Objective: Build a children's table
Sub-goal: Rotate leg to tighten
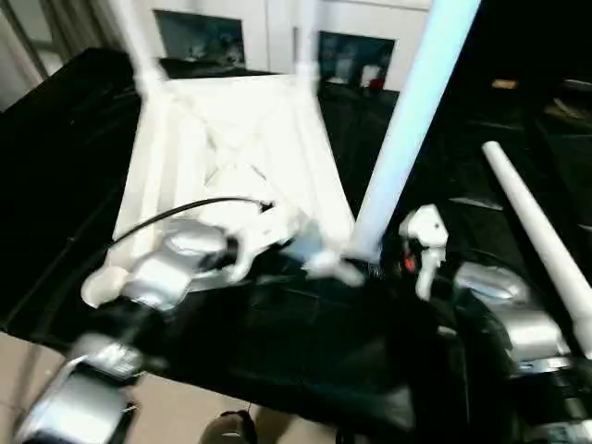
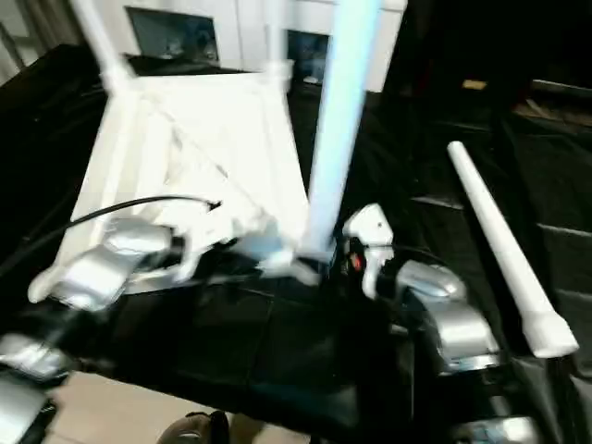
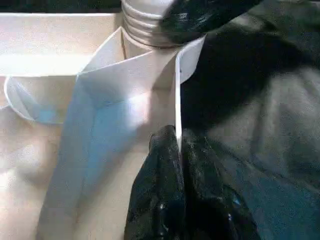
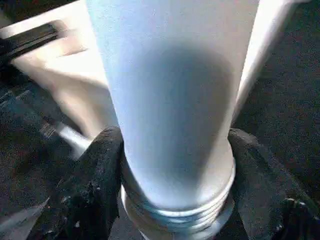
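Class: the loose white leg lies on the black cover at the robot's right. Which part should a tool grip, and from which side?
Probably mid-shaft on the loose leg, coming from above. It lies flat on the black cover, apart from the table top, so its sides look free. The shaft is round and tapered; the middle seems balanced and leaves the wider collared end near the robot free for a socket.

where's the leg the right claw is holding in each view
Left eye: the held leg rises from the table top's near right corner, centre-right.
Right eye: same leg, just right of centre.
Left wrist: its threaded end at a corner socket.
Right wrist: leg between the fingers.
Shared landmark: table top.
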Available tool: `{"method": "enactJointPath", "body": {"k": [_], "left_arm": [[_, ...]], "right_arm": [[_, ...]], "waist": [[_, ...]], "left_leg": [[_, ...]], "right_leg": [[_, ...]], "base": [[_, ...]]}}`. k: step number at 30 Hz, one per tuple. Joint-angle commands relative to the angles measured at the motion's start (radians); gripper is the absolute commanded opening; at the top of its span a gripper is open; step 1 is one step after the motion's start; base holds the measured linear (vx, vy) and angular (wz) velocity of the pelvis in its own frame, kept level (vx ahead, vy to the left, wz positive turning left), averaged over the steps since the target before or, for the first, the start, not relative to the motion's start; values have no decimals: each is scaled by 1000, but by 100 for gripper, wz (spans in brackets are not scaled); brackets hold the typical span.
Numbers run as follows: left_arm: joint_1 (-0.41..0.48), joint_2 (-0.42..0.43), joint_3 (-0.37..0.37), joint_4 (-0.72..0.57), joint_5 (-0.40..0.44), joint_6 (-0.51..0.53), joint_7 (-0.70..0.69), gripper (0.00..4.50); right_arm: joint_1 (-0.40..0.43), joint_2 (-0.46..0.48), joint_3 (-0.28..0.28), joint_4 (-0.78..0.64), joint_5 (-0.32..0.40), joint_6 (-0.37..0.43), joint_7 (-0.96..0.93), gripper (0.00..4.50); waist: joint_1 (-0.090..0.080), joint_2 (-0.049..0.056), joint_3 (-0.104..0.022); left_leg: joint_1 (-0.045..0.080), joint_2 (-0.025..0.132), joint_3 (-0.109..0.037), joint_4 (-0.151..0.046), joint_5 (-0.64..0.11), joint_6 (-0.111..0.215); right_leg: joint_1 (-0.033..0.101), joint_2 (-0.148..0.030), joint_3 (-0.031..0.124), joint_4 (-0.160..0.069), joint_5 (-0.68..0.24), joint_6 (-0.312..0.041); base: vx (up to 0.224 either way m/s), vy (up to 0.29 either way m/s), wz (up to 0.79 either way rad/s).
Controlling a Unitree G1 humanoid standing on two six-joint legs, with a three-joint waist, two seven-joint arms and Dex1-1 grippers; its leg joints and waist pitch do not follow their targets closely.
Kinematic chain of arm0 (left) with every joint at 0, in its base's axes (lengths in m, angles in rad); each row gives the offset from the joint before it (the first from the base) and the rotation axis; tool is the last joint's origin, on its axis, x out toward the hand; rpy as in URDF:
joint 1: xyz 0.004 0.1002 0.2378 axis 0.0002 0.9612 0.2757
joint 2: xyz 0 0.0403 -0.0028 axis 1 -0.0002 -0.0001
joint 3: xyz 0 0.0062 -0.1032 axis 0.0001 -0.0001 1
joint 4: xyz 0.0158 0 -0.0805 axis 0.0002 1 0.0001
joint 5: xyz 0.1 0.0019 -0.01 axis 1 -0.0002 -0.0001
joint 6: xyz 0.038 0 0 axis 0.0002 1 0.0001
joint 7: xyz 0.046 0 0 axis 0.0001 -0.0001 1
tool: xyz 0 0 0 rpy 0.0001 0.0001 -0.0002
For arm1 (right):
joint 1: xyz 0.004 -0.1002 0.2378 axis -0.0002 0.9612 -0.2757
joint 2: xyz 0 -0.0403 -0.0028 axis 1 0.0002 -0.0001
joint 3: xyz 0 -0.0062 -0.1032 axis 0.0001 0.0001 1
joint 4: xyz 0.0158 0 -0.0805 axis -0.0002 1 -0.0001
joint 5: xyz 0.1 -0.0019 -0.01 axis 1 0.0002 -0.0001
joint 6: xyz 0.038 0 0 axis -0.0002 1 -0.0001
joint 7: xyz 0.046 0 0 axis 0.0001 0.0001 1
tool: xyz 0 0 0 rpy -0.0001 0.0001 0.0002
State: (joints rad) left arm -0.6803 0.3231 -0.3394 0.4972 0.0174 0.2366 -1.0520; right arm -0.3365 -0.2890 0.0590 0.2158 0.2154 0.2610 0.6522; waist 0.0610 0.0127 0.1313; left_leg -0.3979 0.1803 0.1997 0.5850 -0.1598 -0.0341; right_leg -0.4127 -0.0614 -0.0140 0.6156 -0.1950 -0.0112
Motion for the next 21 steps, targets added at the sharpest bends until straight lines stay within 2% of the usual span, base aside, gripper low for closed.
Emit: {"method": "enactJointPath", "body": {"k": [1, 2, 3, 4, 5, 7, 8, 9, 11, 12, 14, 16, 18, 20, 21], "left_arm": [[-11, -16, 6, 32, 25, 22, 72, 0], [-43, -85, 23, 81, 40, 58, 196, 0], [-47, -94, 24, 87, 42, 62, 209, 0], [-60, -122, 26, 107, 48, 76, 247, 0], [-61, -124, 26, 108, 49, 77, 249, 0], [-81, -184, 24, 151, 66, 73, 337, 0], [-84, -193, 26, 158, 67, 68, 350, 0], [-97, -240, 33, 192, 68, 43, 407, 0], [-100, -257, 25, 202, 71, 32, 407, 0], [-100, -267, 10, 206, 77, 18, 400, 0], [-100, -270, 1, 203, 79, 17, 382, 0], [-98, -263, -12, 197, 86, 7, 350, 0], [-93, -255, -19, 189, 87, 5, 330, 0], [-87, -249, -23, 181, 84, 6, 304, 0], [-86, -248, -24, 181, 83, 4, 295, 0]], "right_arm": [[8, 22, 19, 29, -33, 25, -61, 267], [-14, 110, -23, 79, -70, 30, -276, 267], [-17, 122, -29, 86, -75, 29, -305, 267], [-26, 159, -48, 108, -91, 24, -391, 267], [-27, 162, -49, 110, -92, 24, -397, 267], [-37, 222, -76, 141, -105, 31, -516, 267], [-38, 229, -78, 143, -107, 34, -529, 267], [-42, 263, -83, 157, -128, 45, -596, 267], [-45, 269, -76, 163, -142, 44, -611, 267], [-47, 272, -71, 166, -152, 41, -623, 267], [-51, 276, -80, 168, -151, 39, -632, 267], [-54, 275, -89, 166, -144, 19, -634, 267], [-52, 273, -92, 157, -136, 12, -629, 267], [-50, 279, -105, 140, -120, 4, -620, 337], [-49, 282, -110, 134, -114, 0, -618, 337]], "waist": [[-1, -6, -67], [-5, -7, -63], [-8, -5, -61], [-8, -8, -64], [-7, -6, -65], [-8, -5, -64], [-6, -5, -65], [-5, -7, -67], [-3, -7, -62], [-1, -8, -65], [-1, -8, -66], [-3, -8, -65], [-3, -6, -64], [-4, -6, -63], [-4, -6, -62]], "left_leg": [[29, 45, -27, -77, -246, 4], [30, 47, -24, -78, -245, 3], [34, 44, -25, -80, -271, -12], [33, 42, -29, -81, -276, -22], [35, 43, -29, -81, -273, -21], [37, 43, -25, -82, -266, -15], [38, 43, -26, -82, -268, -15], [37, 41, -25, -81, -258, -11], [44, 40, -23, -83, -284, -6], [40, 40, -25, -84, -273, 1], [35, 39, -27, -87, -253, 14], [33, 39, -27, -88, -255, 26], [33, 40, -28, -91, -269, 24], [32, 41, -29, -93, -282, 19], [32, 41, -29, -93, -286, 18]], "right_leg": [[40, -75, 35, -82, -237, -230], [33, -74, 38, -85, -238, -226], [28, -73, 37, -90, -281, -222], [33, -76, 36, -91, -315, -206], [32, -78, 37, -93, -312, -201], [26, -72, 40, -95, -266, -194], [27, -72, 39, -94, -259, -193], [30, -72, 40, -93, -240, -191], [25, -70, 41, -99, -258, -183], [31, -73, 41, -98, -252, -175], [34, -73, 38, -94, -225, -170], [35, -76, 37, -96, -231, -169], [33, -78, 37, -100, -260, -164], [33, -78, 37, -101, -284, -158], [32, -80, 38, -103, -295, -155]], "base": [[0, 0, 0], [0, 0, 0], [0, 0, 0], [0, 0, 0], [0, 0, 0], [0, 0, 0], [0, 0, 0], [0, 0, 0], [0, 0, 0], [0, 0, 0], [0, 0, 0], [0, 0, 0], [0, 0, 0], [0, 0, 0], [0, 0, 0]]}}
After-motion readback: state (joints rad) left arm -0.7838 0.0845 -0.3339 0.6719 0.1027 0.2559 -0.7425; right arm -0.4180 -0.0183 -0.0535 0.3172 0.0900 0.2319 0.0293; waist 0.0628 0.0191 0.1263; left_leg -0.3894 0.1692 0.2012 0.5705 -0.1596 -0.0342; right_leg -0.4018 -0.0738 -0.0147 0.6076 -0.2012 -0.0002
